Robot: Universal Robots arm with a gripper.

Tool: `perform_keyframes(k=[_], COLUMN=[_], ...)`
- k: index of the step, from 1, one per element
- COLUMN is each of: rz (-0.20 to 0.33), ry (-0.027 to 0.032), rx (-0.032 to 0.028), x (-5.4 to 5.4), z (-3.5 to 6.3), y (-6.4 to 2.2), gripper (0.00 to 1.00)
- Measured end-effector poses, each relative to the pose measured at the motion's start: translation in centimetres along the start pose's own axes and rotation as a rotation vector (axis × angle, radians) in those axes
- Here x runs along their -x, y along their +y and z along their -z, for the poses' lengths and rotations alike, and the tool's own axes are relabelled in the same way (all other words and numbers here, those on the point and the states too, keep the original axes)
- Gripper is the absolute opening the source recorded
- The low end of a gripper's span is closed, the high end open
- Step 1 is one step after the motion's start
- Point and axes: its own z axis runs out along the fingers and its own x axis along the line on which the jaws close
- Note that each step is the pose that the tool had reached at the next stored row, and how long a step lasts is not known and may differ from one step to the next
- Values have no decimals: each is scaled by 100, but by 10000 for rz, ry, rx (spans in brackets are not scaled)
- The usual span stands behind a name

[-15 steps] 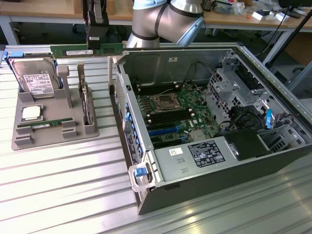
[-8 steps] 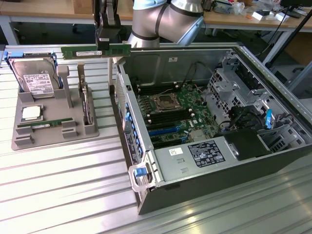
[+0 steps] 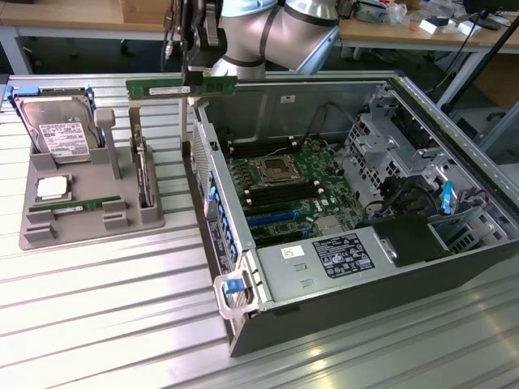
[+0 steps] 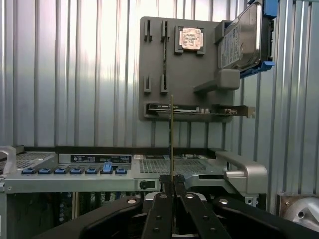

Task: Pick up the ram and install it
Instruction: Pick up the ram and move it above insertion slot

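Gripper (image 4: 172,182) pinching ram (image 4: 172,129) mid-length, fingers closed tight on board. Ram hangs above computer case (image 3: 324,312), over case wall nearest tray (image 3: 85,180); long axis level, crossing that wall. Memory slots (image 3: 276,193) inside case, below and beyond gripper, roughly parallel to stick. Count: two ram sticks, one held, second ram (image 3: 71,208) in tray beside case; one hard drive (image 3: 57,134), one processor (image 3: 51,188), one arm (image 3: 276,32).

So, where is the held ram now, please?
In the exterior view, the long green ram stick sits clamped in the tool, above the open computer case's wall nearest the grey tray.
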Motion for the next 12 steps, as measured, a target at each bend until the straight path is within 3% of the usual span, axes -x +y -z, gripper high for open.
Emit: perform_keyframes(k=[12], rz=[0], ry=[6], rx=[0], x=[-15], z=[-34], y=[-321], gripper=[12])
